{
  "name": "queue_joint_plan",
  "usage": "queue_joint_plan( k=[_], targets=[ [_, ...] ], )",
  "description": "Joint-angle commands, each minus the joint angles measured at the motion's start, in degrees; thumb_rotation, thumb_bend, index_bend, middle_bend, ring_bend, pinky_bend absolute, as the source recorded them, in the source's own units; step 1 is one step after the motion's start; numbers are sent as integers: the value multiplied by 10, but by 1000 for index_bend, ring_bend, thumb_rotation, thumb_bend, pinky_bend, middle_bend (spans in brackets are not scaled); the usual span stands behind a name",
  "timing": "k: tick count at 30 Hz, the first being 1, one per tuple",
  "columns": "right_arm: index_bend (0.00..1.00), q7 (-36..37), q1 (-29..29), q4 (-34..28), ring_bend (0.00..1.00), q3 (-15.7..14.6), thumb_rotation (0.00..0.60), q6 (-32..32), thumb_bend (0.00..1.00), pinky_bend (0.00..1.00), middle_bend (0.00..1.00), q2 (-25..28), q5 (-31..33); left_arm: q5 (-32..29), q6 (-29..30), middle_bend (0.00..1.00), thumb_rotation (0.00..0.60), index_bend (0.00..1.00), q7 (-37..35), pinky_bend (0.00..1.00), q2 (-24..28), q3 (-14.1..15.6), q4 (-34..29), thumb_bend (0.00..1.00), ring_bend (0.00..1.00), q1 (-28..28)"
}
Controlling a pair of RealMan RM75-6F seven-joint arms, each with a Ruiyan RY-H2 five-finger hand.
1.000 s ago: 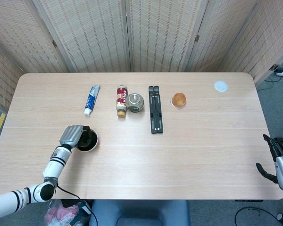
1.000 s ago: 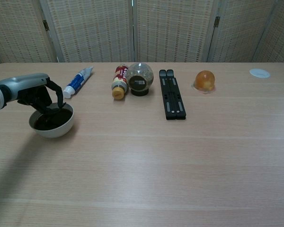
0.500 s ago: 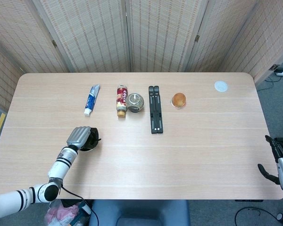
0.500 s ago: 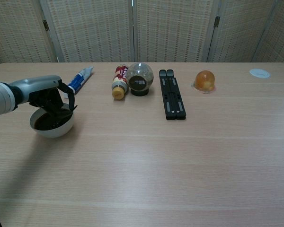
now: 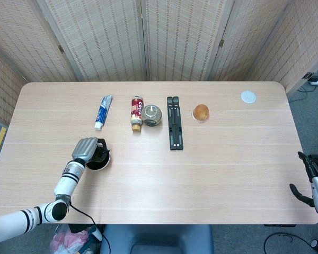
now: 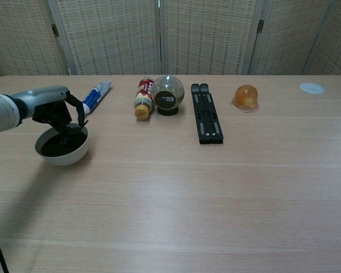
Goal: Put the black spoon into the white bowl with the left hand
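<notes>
The white bowl [image 6: 61, 154] [image 5: 105, 160] stands near the table's front left and its inside looks dark. My left hand [image 6: 55, 108] [image 5: 85, 148] hovers over the bowl's far rim with its fingers curled downward. A dark piece, the black spoon [image 6: 66, 135], hangs from those fingers into the bowl. Its outline blends with the dark inside, so I cannot make out its full shape. My right hand [image 5: 314, 179] shows only in the head view. It hangs off the table's right front corner with its fingers apart, holding nothing.
Along the far half lie a blue and white tube [image 6: 94, 98], a cola bottle [image 6: 142, 98], a glass globe [image 6: 169, 94], a black folding stand [image 6: 206, 119], an orange ball [image 6: 246, 96] and a white lid [image 6: 311, 87]. Folding screens close off the back.
My left hand shifted slightly right over the bowl, then came back a little left at about the same height. The right hand barely moved.
</notes>
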Motion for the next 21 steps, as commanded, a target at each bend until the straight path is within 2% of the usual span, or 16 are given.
queue_joint_plan(
  k=[1,11,21],
  targets=[
    [85,0,1,0,223,0,600,-1,188,288,213,0,0,-3,-2,1000,600,738,0,1000,9,3,-7,527,930,4],
    [85,4,3,5,222,0,600,-4,188,288,213,-2,0,0,-5,1000,600,738,7,1000,35,19,-50,527,930,11],
    [85,11,-2,11,223,1,600,0,188,288,213,-3,5,-6,-13,1000,600,739,11,1000,24,13,-56,527,930,-6]
  ],
)
